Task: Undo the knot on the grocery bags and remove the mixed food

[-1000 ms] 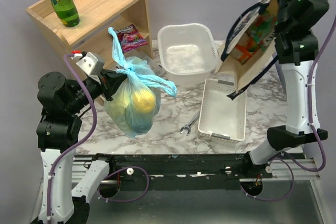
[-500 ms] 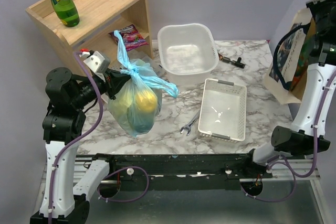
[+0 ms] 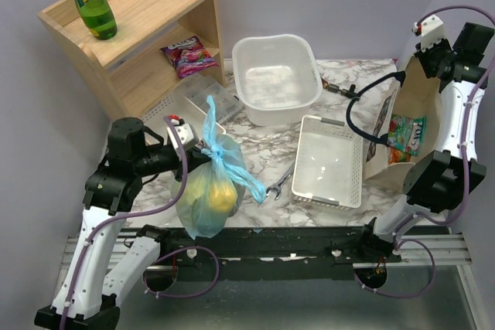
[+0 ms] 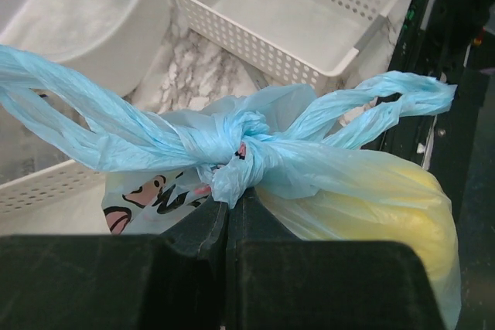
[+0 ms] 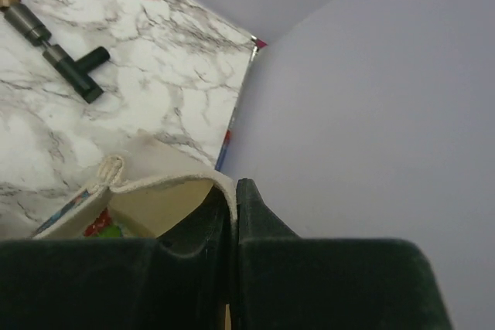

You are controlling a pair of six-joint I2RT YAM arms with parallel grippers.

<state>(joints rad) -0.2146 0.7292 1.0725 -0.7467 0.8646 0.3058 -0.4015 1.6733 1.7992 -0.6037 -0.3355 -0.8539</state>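
Knot (image 4: 232,151) is tied tight, w/ handle loops sticking out both sides like a bow. L claw (image 4: 227,210) is clenched on the bag neck right under it, so the grocery bag (image 3: 203,202) hangs free at the bench's (image 3: 267,141) near edge. The weight pulls the neck taut & puts the knot up top, reachable. Mixed food (image 3: 218,195) is inside; only yellow round shapes show thru the plastic, rest can't tell. R claw (image 5: 234,195) is clenched on the rim of the canvas tote (image 3: 402,125) at the far right bench edge, well apart from the bag. Can't tell if the tote rests or hangs; prob being parked out of the way. Judgement: untying not begun. R claw would need to drop the tote & come over to pick at a loop.
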